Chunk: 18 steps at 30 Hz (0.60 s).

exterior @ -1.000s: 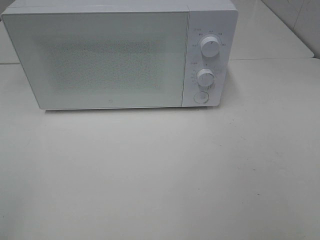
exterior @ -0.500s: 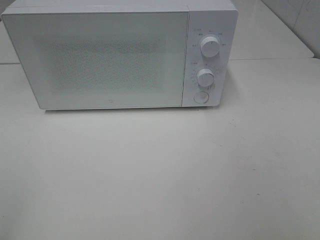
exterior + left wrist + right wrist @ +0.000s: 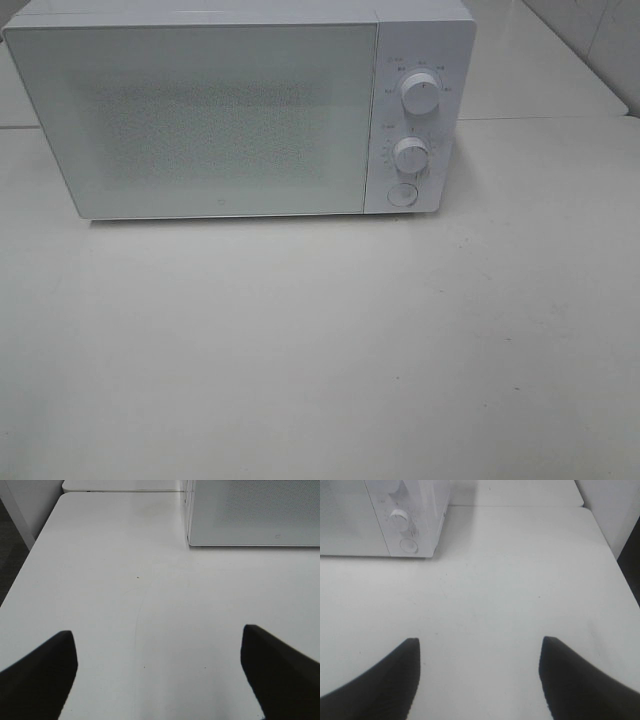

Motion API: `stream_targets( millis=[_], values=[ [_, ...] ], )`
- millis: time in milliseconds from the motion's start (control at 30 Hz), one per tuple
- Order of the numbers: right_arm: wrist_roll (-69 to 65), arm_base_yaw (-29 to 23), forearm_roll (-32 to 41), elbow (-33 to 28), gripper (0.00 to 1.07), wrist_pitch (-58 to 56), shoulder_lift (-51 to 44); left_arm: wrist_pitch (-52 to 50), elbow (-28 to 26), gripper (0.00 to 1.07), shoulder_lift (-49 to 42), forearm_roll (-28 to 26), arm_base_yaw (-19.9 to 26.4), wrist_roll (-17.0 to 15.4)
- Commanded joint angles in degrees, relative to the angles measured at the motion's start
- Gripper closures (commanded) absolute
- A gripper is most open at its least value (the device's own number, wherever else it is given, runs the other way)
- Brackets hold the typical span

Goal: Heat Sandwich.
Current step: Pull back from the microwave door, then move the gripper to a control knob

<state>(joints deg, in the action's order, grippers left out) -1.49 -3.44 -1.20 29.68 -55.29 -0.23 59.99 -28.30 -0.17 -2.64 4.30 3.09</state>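
L gripper [image 3: 156,630] & R gripper [image 3: 480,639] both spread, empty. No sandwich in view; microwave [image 3: 220,120] door shut, so we can't tell if it's inside. Next, we judge: press button [image 3: 402,194] to open.

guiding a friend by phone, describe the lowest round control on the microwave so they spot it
On the white table stands a white microwave, its controls right of the door. Two raised knobs stack there, with the button just under them. Unlike them it is flat, with no scale marks around it.
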Motion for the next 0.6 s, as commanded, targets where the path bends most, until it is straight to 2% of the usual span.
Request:
stream_targets(
  millis=[33, 200, 300, 600],
  values=[
    [0.11, -0.06, 0.23, 0.34, 0.4, 5.5, 1.09, -0.52, 0.11, 0.25, -1.15, -0.46, 0.06, 0.0],
    [0.29, -0.06, 0.29, -0.92, 0.3, 14.73, 5.9, -0.52, 0.11, 0.25, -1.15, -0.46, 0.06, 0.0],
    [2.06, -0.06, 0.74, -2.06, 0.19, 22.8, 11.34, -0.52, 0.11, 0.25, -1.15, -0.46, 0.06, 0.0],
    [8.59, -0.11, 5.33, -3.72, 0.17, 35.18, 18.39, -0.52, 0.11, 0.25, -1.15, -0.46, 0.06, 0.0]
  ],
)
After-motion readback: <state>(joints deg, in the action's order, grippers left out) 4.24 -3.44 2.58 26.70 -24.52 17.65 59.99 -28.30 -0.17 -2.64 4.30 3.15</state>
